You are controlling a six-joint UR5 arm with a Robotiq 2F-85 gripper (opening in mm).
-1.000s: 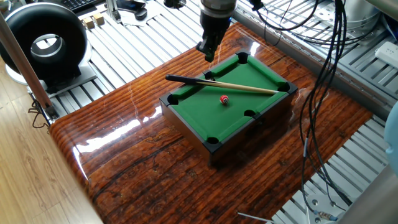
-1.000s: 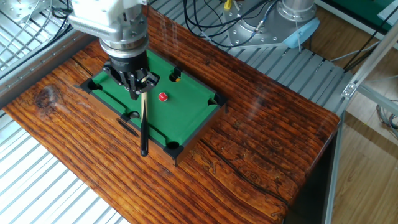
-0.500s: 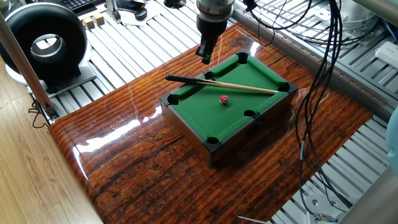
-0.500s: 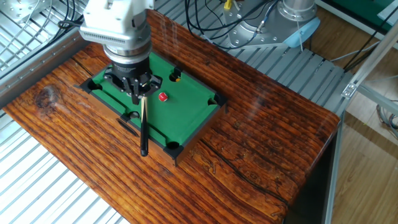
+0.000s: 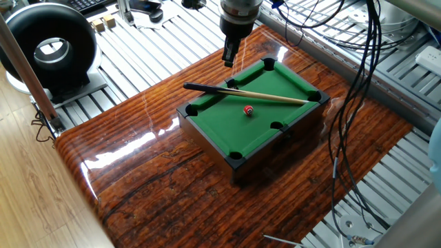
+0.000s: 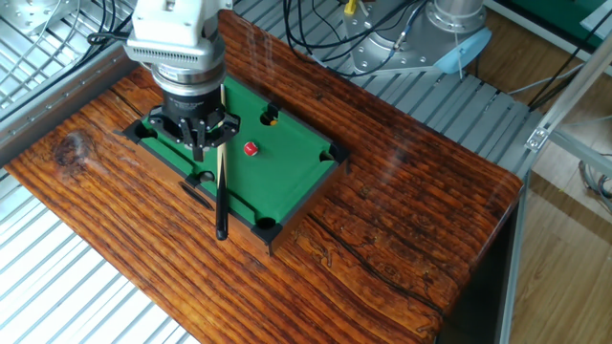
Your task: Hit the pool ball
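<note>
1. Gripper (image 5: 229, 60) hangs above the mini pool table (image 5: 207, 122), over its far rim near a side pocket. Fingers point down and look pinched close together w/ nothing between them, but can't tell for sure from either view.
2. Cue stick (image 5: 248, 94) lies loose across the green felt, black butt sticking out past the table edge, tip toward the opposite rail. Not held.
3. Step in hand, my read: get hold of the cue. Do it well = come straight down on the butt end, grip across the shaft, keep it level so the tip doesn't drag the felt.
4. Pool ball (image 5: 248, 110) sits mid-felt, just beside the cue shaft, not touching. It's well apart from the gripper, lower and toward the near side.
5. Other fixed view: pool ball (image 6: 251, 148) right of gripper (image 6: 199, 145), cue between them.
</note>
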